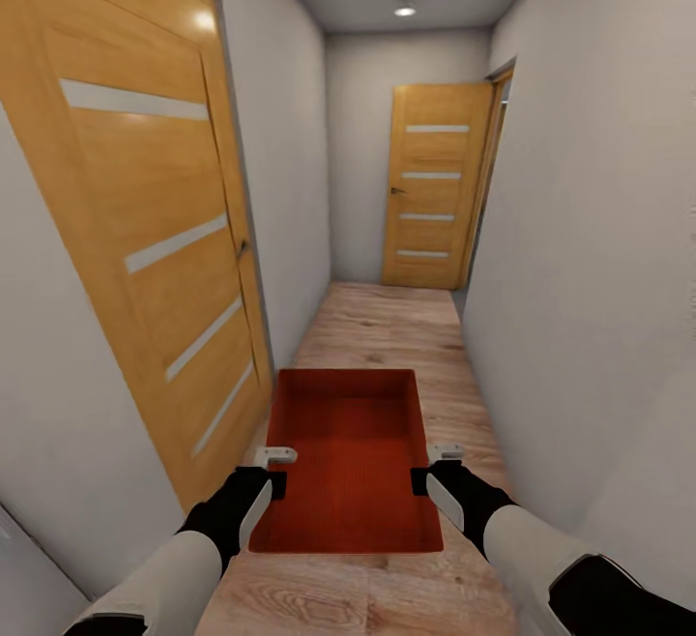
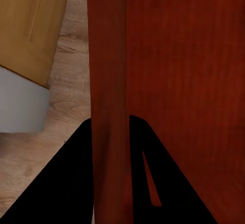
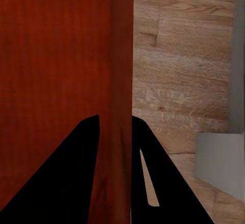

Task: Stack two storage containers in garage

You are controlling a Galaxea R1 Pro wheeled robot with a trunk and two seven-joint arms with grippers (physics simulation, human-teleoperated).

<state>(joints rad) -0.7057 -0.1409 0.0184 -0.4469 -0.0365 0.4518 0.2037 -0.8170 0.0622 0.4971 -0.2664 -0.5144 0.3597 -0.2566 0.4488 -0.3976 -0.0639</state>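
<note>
Carrying a red bin down a hallway

Both grippers, left [image 1: 278,483] and right [image 1: 421,479], are pinching the side walls of the storage container [image 1: 353,452], low in the middle of the frame, over the wood floor [image 1: 387,327].

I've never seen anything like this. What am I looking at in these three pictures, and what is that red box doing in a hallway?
It is a simulated two-armed robot on wheels, steered by a person. The large picture comes from a camera on its head, looking down over both arms along a corridor with white walls, a wood plank floor and honey-wood doors. The two smaller pictures come from cameras near each wrist, looking along the jaws. The robot carries one open-topped orange-red storage container in front of it: the left gripper is clamped on one side wall, the right gripper on the opposite wall, a black finger on either side of each wall. The container looks empty.
</note>
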